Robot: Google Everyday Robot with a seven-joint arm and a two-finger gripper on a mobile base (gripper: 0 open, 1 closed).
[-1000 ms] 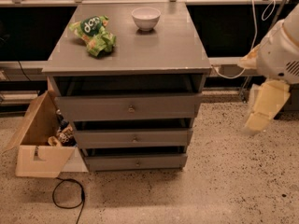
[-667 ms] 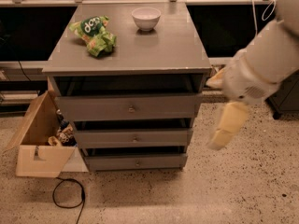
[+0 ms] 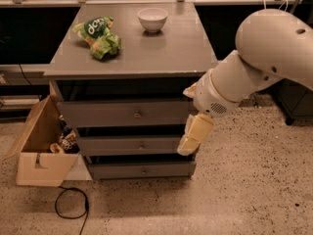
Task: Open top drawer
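The white robot arm (image 3: 254,62) has swung in from the right since a second ago, and its cream two-finger gripper (image 3: 188,143) now hangs before the grey wooden cabinet's (image 3: 161,53) right edge, overlapping the right end of the tall grey top drawer (image 3: 107,114). The gripper is wide open and empty. That drawer sits directly under the tabletop, its small round metal knob (image 3: 137,114) well left of the gripper. Above we see a white bowl (image 3: 152,18) and a green snack bag (image 3: 98,37).
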